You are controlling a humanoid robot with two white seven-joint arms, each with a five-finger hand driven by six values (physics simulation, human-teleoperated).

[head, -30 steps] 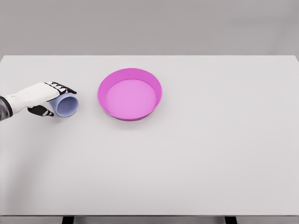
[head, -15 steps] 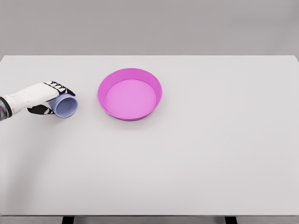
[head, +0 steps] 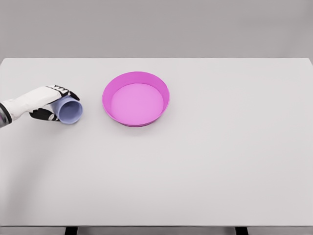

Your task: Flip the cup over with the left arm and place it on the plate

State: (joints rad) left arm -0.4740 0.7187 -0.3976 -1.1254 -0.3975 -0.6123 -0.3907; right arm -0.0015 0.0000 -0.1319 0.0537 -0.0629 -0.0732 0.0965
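Note:
A pale blue cup (head: 70, 111) lies on its side at the table's left, its mouth facing the camera and slightly right. My left hand (head: 53, 104) comes in from the left edge and is shut on the cup, fingers over its top and thumb under its near side. The pink plate (head: 112, 87), round with a raised rim, sits to the right of the cup with a gap between them, and holds nothing.
The white table (head: 220, 156) stretches wide to the right and toward the front edge. Two dark table legs show at the bottom edge.
The thumb has closed in against the cup. The cup has tipped slightly, its mouth now turned a bit more to the right.

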